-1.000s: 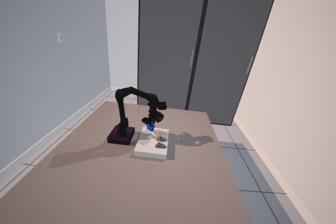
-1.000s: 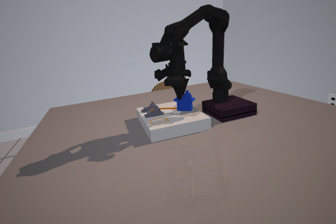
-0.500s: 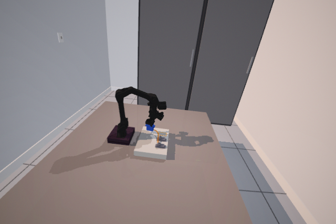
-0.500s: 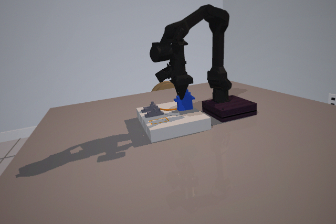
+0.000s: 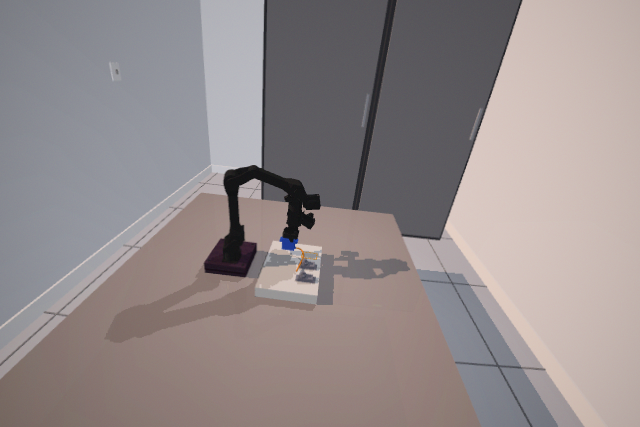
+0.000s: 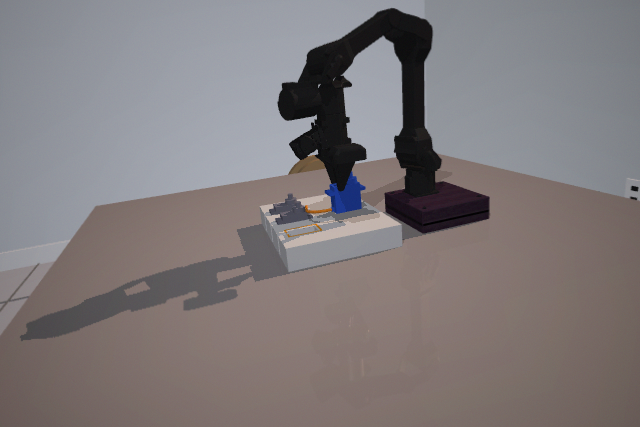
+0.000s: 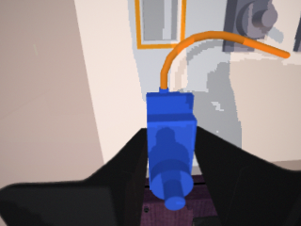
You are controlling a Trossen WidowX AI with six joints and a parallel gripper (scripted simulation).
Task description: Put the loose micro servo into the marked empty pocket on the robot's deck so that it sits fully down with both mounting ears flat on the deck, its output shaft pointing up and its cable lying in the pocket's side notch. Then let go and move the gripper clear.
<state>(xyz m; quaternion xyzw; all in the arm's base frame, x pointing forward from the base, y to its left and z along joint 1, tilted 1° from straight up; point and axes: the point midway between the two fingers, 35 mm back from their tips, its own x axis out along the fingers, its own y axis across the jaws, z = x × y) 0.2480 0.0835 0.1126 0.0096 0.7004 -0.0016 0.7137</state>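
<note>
A black gripper (image 5: 289, 242) (image 6: 342, 187) (image 7: 169, 133) is clamped on the upright blue micro servo (image 5: 288, 243) (image 6: 347, 197) (image 7: 170, 141), over the white deck (image 5: 286, 294) (image 6: 343, 251) (image 7: 113, 94), outside the orange-outlined pocket (image 6: 303, 230) (image 7: 160, 24), its orange cable (image 5: 301, 252) (image 6: 319, 211) (image 7: 212, 35) curving away.

Blue servo (image 7: 170, 141) gripped | orange cable (image 7: 212, 35) arched (rather neatly) | outlined pocket (image 7: 139, 28) ahead

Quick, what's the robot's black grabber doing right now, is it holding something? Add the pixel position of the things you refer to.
The black gripper (image 5: 289, 237) (image 6: 342, 185) (image 7: 169, 133): closed, holding the blue boxy micro servo (image 5: 288, 244) (image 6: 347, 198) (image 7: 170, 137) with the orange cable (image 5: 301, 257) (image 6: 319, 211) (image 7: 212, 35).
</note>
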